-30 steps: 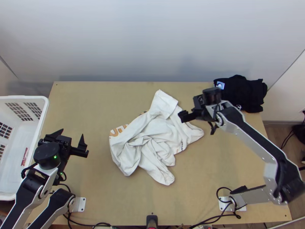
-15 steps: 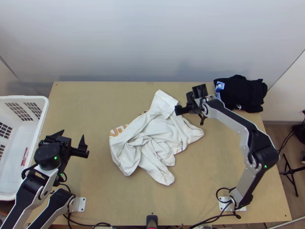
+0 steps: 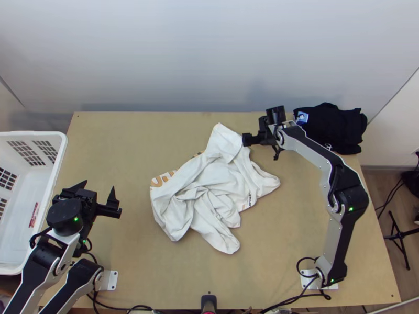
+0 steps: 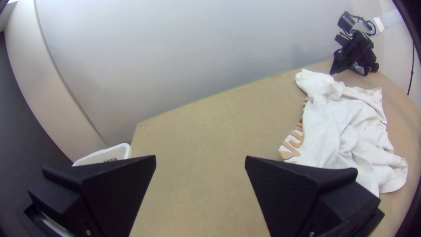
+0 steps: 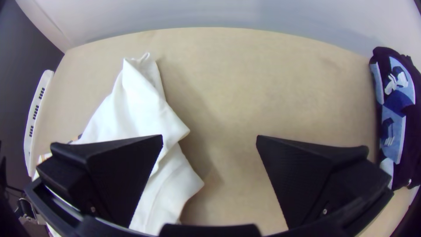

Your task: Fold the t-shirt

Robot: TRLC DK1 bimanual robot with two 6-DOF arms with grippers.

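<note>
R gripper (image 3: 249, 139) is hanging at the t-shirt's far R side, w/ its 2 wide flat black fingers (image 5: 315, 175) standing spread & pinching 0 cloth; can't tell if it's touching. White cotton t-shirt (image 3: 209, 183) is lying bunched mid-table, its body crumpling into many folds. 1 flatter white flap (image 3: 224, 142) is pointing to the far side, just beside that gripper. Orange lettering (image 3: 162, 179) is showing at the shirt's L edge, & small dark print (image 3: 250, 200) at its R side.

L gripper (image 3: 99, 184) is hovering over the table's L part, well apart from the shirt, its 2 fingers (image 4: 302, 188) also standing wide apart, w/ 0 cloth btwn them.

Farther out, a white plastic basket w/ slotted walls (image 3: 26, 134) is standing at the L edge. Black clothes w/ a blue-white print (image 3: 332, 128) are lying heaped in the far R corner of the light wooden table (image 3: 131, 146).
</note>
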